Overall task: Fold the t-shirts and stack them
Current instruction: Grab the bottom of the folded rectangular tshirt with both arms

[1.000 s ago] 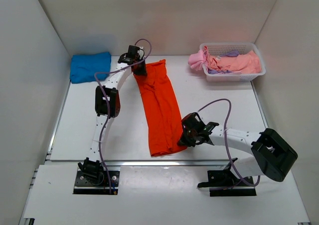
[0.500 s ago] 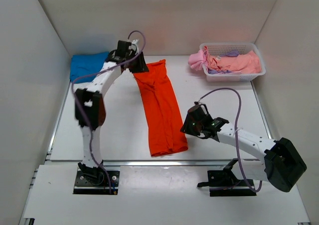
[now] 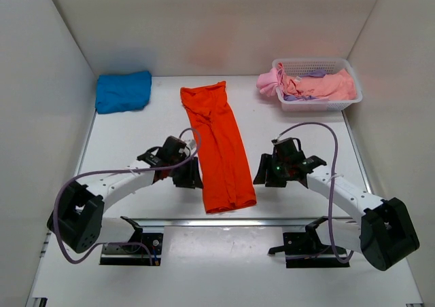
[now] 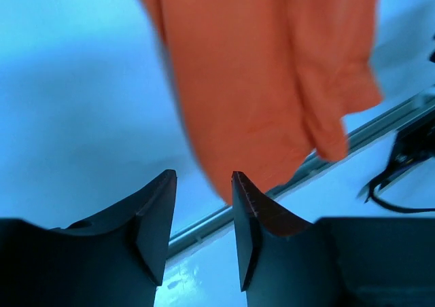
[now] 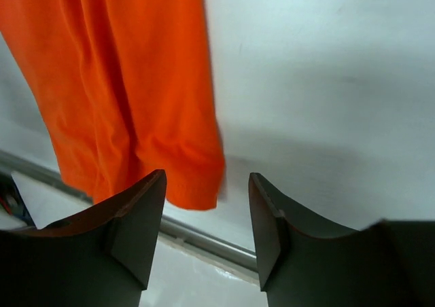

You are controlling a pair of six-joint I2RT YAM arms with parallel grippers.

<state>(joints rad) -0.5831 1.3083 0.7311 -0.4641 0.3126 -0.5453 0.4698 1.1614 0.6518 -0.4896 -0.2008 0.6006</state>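
A bright orange-red t-shirt (image 3: 219, 147) lies as a long narrow strip down the middle of the table, its near end by the front edge. A blue t-shirt (image 3: 123, 91) sits folded at the far left. Pink and lilac t-shirts (image 3: 319, 84) lie heaped in the basket. My left gripper (image 3: 189, 180) hovers just left of the strip's near part, open and holding nothing. My right gripper (image 3: 263, 178) hovers just right of it, open and holding nothing. In the left wrist view the orange-red t-shirt (image 4: 272, 83) lies beyond the left gripper (image 4: 204, 205). In the right wrist view the orange-red t-shirt (image 5: 122, 83) lies ahead and left of the right gripper (image 5: 207, 205).
A white lattice basket (image 3: 343, 104) stands at the far right corner. White walls close in the table on three sides. A metal rail (image 3: 272, 221) runs along the table's front edge, also seen as the rail (image 4: 380, 120) and rail (image 5: 204, 236) in the wrist views.
My left arm let go of the orange-red t-shirt's far end and swung back near the front. My right gripper opened, released the near end and shifted right. The shirt now lies flat.
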